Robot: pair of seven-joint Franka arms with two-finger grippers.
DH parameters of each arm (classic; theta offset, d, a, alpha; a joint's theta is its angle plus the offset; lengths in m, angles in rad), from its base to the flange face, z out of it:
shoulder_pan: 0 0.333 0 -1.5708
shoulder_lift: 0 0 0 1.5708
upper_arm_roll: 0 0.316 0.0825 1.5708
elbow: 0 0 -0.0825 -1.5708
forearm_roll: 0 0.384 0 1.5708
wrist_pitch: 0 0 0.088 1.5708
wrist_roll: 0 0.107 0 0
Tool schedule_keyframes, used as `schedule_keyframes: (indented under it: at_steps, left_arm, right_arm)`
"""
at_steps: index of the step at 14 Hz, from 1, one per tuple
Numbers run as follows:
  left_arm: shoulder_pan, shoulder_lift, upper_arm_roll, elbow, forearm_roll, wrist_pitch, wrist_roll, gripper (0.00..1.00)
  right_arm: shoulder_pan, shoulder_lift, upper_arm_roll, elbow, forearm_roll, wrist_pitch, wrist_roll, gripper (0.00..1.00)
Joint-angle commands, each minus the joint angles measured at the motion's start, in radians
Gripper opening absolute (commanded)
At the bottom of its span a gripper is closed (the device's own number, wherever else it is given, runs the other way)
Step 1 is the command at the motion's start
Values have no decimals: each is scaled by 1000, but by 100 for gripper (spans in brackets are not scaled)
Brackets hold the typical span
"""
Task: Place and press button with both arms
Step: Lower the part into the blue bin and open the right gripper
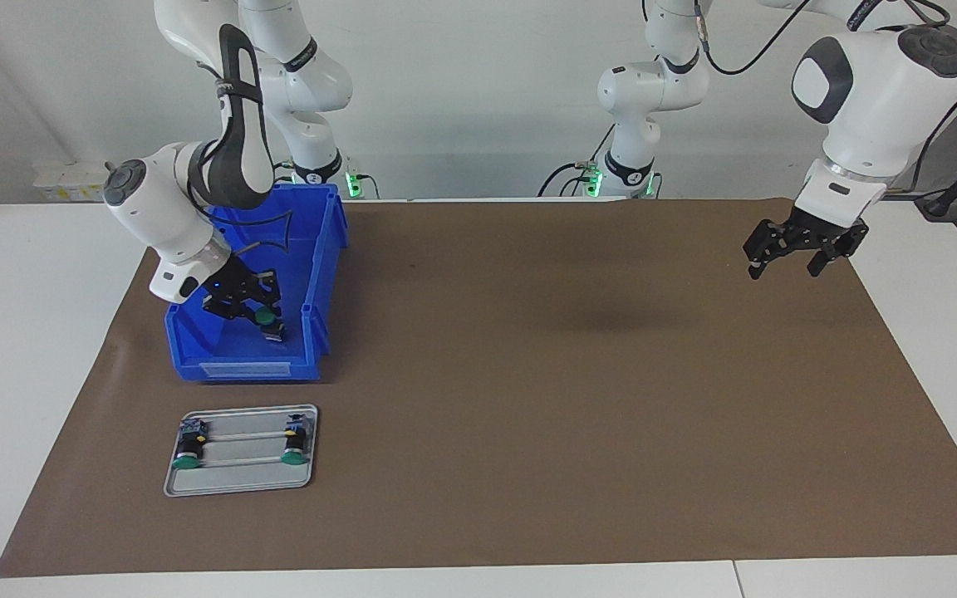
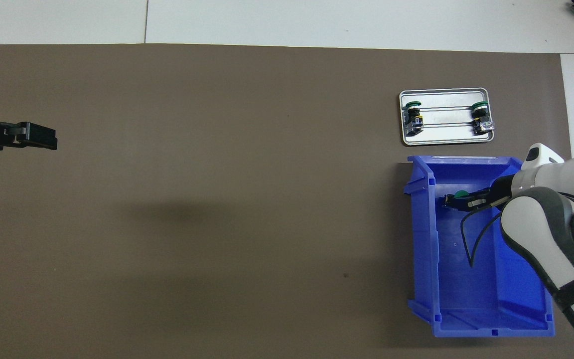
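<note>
three green buttons (image 1: 263, 316) (two on tray), one tray (image 1: 239, 482), one blue bin (image 1: 312, 249)

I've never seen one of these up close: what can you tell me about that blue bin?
The blue bin looks like moulded plastic: an open-topped box with a lower front wall, upright on the brown mat, at the right arm's end, nearer the robots than the metal tray. The right gripper reaches inside with a green-capped button.

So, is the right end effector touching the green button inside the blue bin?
Touching. In the facing view the right end effector has its fingers around the button, held inside the blue bin.
</note>
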Motion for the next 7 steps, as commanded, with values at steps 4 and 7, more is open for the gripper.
schedule_keyframes:
  at_steps: [4,7]
  left_arm:
    - [20,-28,-7,-30,18,-2,-10,100]
    - [22,-30,-7,-32,18,-2,-10,100]
  right_arm:
    - [22,-56,9,41,-36,-3,242,100]
    - [56,-64,12,150,-209,-50,452,100]
